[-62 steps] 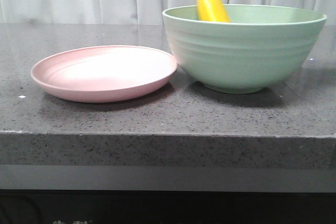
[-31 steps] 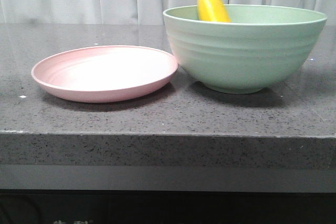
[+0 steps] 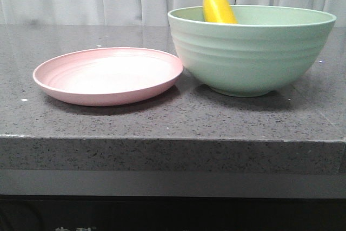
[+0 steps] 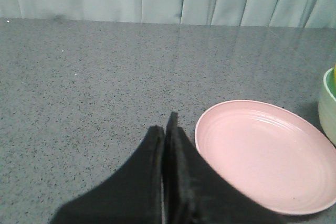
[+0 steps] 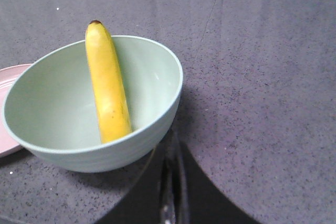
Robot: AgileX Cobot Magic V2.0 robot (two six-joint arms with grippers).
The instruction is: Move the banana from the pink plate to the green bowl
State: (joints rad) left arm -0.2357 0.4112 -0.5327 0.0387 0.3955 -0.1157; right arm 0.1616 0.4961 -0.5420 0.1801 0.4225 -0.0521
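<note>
Fingers of the left gripper (image 4: pixel 165 129) are pressed together, holding nothing, high over the speckled grey stone worktop (image 3: pixel 162 117), away from the pink plate (image 4: pixel 268 156). Fingers of the right gripper (image 5: pixel 172 153) are likewise closed and empty, drawn back from the green bowl (image 5: pixel 79 103). Banana (image 5: pixel 107 85): smooth, yellow, leaning inside the ridged matte bowl, tip above the rim. Plate: shallow, smooth, bare, its rim close to or touching the bowl. No legible markings.

Banana (image 3: pixel 218 6) leaning inside green bowl (image 3: pixel 254 58)
</note>
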